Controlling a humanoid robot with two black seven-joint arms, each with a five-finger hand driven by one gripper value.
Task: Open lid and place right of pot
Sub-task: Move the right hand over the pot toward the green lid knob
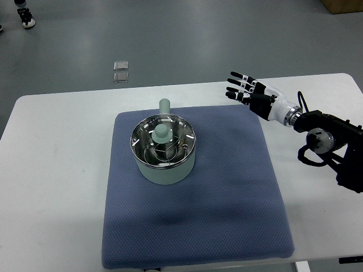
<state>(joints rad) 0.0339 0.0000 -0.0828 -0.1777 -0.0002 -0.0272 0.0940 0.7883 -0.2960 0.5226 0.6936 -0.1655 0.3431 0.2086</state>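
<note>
A white surface (57, 170) is carrying a blue quilted mat (227, 187), seen from steeply above. A pale green pot (164, 164) is sitting on the mat, left of its middle and toward the far side, with a stubby handle pointing away from the viewer. Its glass lid (164, 141), rimmed in metal and topped with a pale green knob, is resting closed on the pot. The right hand (252, 93) is reaching in from the right edge and hovering over the mat's far right corner, well apart from the pot. Its black and white fingers (237, 85) are spreading apart, extended toward the left and holding nothing. Two small clear squares (121, 71) are lying on the grey floor (198, 34) beyond the surface.
</note>
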